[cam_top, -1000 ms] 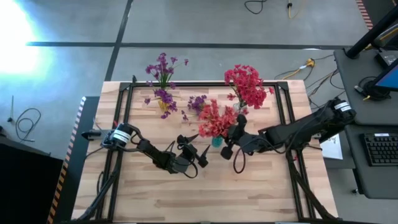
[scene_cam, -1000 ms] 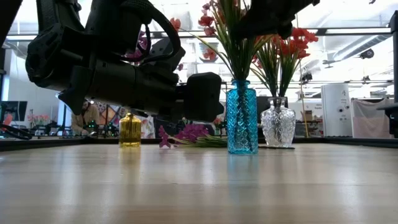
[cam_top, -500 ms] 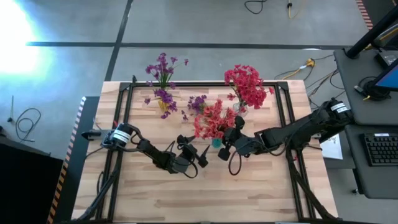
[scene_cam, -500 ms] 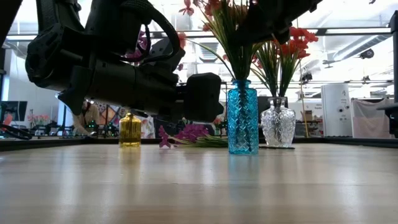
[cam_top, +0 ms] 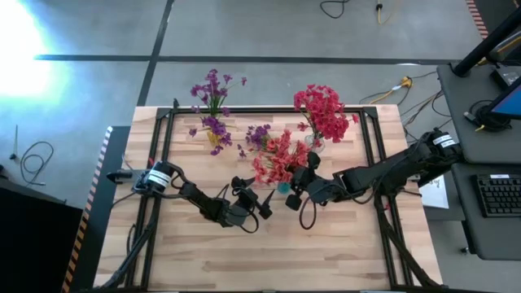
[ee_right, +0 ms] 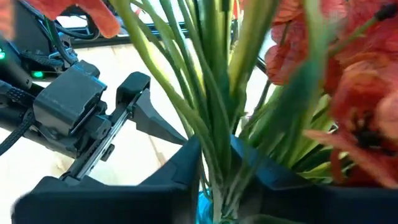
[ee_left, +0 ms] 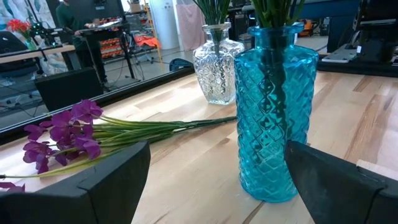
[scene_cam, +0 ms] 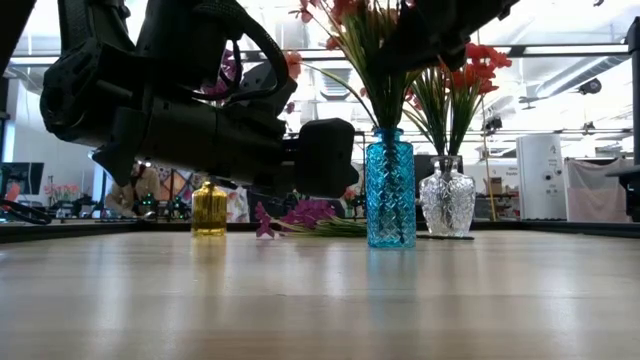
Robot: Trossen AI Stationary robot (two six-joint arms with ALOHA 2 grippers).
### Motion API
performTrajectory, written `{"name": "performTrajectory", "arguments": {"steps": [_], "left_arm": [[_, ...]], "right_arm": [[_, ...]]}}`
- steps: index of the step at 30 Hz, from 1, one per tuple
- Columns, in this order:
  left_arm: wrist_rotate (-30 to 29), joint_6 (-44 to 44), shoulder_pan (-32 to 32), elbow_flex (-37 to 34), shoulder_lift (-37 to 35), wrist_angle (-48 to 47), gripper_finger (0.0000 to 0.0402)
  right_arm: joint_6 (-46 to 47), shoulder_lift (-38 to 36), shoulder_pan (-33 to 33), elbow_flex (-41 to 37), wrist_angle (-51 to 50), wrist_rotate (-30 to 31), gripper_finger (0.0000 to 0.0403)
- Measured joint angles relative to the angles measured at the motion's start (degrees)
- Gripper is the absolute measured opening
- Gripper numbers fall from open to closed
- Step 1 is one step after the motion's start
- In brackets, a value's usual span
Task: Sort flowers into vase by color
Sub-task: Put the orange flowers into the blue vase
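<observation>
Wooden desk [cam_top: 326, 244] at frame centre: the right hand [ee_right: 214, 165], pinching red flowers [cam_top: 279, 157] in the blue vase [scene_cam: 390, 187], could topple it (left hand [cam_top: 248, 198] spread).

My left arm reaches low across the table's middle, its left gripper [cam_top: 259, 200] spread wide. My right arm stretches in from the right, its right gripper [cam_top: 298, 189] pinched nearly closed.

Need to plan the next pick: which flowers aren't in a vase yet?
The purple sprig lying flat on the table, beside the blue vase. All the other flowers stand upright in vases.
</observation>
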Motion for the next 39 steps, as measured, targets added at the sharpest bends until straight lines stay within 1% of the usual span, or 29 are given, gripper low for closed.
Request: {"name": "performTrajectory", "arguments": {"steps": [5, 8, 11, 14, 20, 24, 33, 39], "left_arm": [[-0.86, 2.2, -0.02, -0.05, -0.65, -0.13, 0.0355], [-1.56, 1.71, -0.02, -0.6, -2.07, 0.21, 0.0355], [-1.62, -0.93, -0.02, -1.23, -2.54, 0.14, 0.0355], [-1.61, -1.22, -0.02, -1.6, -2.56, 0.0, 0.0355], [-1.62, -0.07, -0.34, -3.44, -4.75, -0.11, 0.0355], [-1.58, -0.22, -0.91, -6.29, -8.23, 0.04, 0.0355], [-1.58, -3.15, -2.77, -14.44, -17.46, 0.02, 0.0355], [-1.54, -3.23, -3.95, -17.97, -21.64, -0.15, 0.0355]], "right_arm": [[0.01, -0.02, 0.61, 0.07, -0.51, 0.05, 0.0123], [-0.09, -0.04, 1.23, 0.54, -0.75, 0.05, 0.0157], [0.04, -0.42, 1.75, 1.23, -1.73, 0.13, 0.0183], [0.6, -0.5, 2.28, 1.94, -2.85, 0.11, 0.02], [1.99, -0.5, 3.4, 4.23, -7.54, 0.11, 0.0214], [1.69, -0.65, 3.78, 5.59, -8.35, 0.13, 0.0217], [1.98, -0.72, 4.24, 9.91, -15.27, 0.28, 0.0217], [2.49, -0.72, 4.73, 13.28, -19.47, 0.27, 0.0217]]}}
